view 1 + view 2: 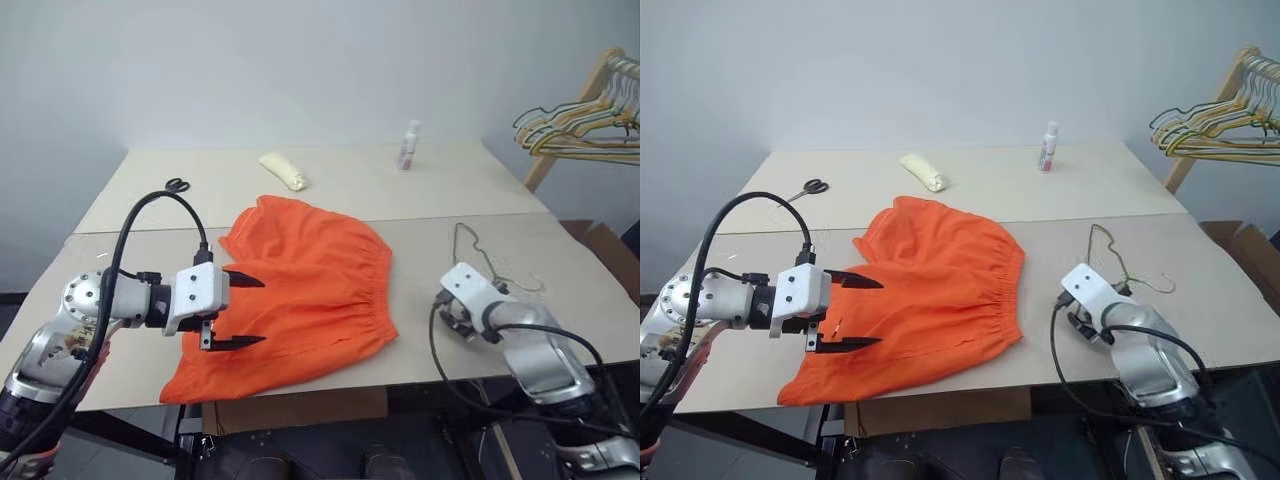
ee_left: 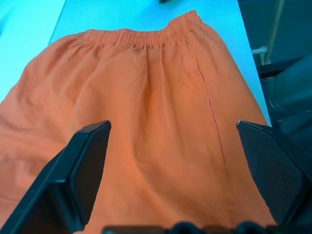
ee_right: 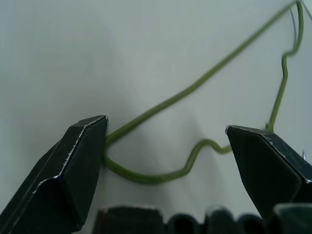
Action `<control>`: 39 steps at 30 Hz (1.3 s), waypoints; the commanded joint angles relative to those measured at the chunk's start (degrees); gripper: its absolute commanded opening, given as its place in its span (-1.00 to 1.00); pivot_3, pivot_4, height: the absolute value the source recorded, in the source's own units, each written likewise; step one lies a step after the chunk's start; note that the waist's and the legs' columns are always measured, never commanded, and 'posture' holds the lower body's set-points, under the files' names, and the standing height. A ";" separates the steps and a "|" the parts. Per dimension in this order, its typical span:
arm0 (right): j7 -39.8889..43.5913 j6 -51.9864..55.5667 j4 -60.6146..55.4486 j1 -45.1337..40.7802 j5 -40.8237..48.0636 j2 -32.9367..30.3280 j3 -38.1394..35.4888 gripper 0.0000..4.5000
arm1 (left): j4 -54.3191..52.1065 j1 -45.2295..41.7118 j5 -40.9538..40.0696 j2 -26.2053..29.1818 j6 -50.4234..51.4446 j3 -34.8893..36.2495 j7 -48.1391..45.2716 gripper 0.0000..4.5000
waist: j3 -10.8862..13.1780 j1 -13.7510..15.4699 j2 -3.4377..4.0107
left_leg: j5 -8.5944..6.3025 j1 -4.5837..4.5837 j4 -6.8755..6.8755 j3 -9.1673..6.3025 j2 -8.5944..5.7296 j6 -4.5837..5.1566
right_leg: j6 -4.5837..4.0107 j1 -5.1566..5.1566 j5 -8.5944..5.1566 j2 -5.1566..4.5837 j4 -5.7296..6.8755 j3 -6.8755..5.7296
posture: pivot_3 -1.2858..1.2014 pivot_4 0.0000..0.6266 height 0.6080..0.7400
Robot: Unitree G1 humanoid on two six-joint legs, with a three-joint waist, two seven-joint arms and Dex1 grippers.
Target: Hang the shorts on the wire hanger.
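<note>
My left end effector [image 1: 238, 310] hangs with its fingers spread wide and empty over the left part of the shorts [image 1: 300, 290], pointing across them; the shorts lie flat on the tabletop [image 1: 420, 190] at its near edge, left of the middle, their lower left corner drooping just past that edge. The risk here is a shallow pinch; if I close on one layer of that soft fabric, I judge the rest would drag, and the overhanging corner could pull the whole garment off the near edge. Closing near the side seam instead of the elastic waistband would leave the opening bunched, hard to feed a wire through.

Further right, the wire hanger [image 1: 1118, 262] rests flat near the near right corner of the tabletop, well apart from the shorts; my right end effector [image 3: 165, 151] is likewise fully open and holds nothing, its fingers straddling a bent corner of the wire, one finger [image 3: 73, 170] touching or almost touching it. The wire is thin and lies flush; I expect closing fingers could skid over it, nudge it away, or clamp it crooked so it swivels once lifted.
</note>
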 commanded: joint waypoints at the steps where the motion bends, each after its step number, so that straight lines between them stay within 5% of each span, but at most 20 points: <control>1: 1.24 1.73 -1.90 2.61 1.54 -3.38 -5.18 1.00 | 0.56 -0.32 1.08 -0.38 -1.83 -0.46 0.42 1.00 | 0.00 0.21 -0.01 | -0.01 0.02 0.01 0.00 0.00 0.01 | 0.01 0.04 0.01 0.00 -0.01 0.00 | 0.04 -1.00 1.00; 10: -1.98 6.03 0.89 -8.85 13.87 9.01 -21.65 1.00 | 0.51 -1.32 1.21 -1.35 -2.01 -1.45 0.22 1.00 | -0.01 -1.25 0.02 | -0.01 0.08 0.00 0.05 0.13 0.02 | 0.00 0.05 0.05 0.20 0.01 0.09 | 0.03 -1.00 1.00; 23: -4.32 -4.18 22.46 -13.80 16.60 10.74 -17.88 1.00 | -4.99 -3.27 -9.16 -5.76 1.56 1.04 0.39 1.00 | -0.02 -1.40 0.05 | 0.00 0.01 -0.02 0.04 0.07 0.01 | 0.02 -0.04 0.08 0.02 -0.01 0.10 | 0.06 -1.00 1.00; 39: -5.79 6.95 27.33 -15.02 20.37 11.27 -17.32 0.92 | -4.32 -3.26 -7.49 -5.85 0.20 -0.85 0.07 1.00 | -0.06 -1.13 0.03 | 0.00 0.04 0.00 0.01 0.06 0.01 | 0.02 0.05 0.08 0.02 -0.02 0.08 | 0.05 -1.00 1.00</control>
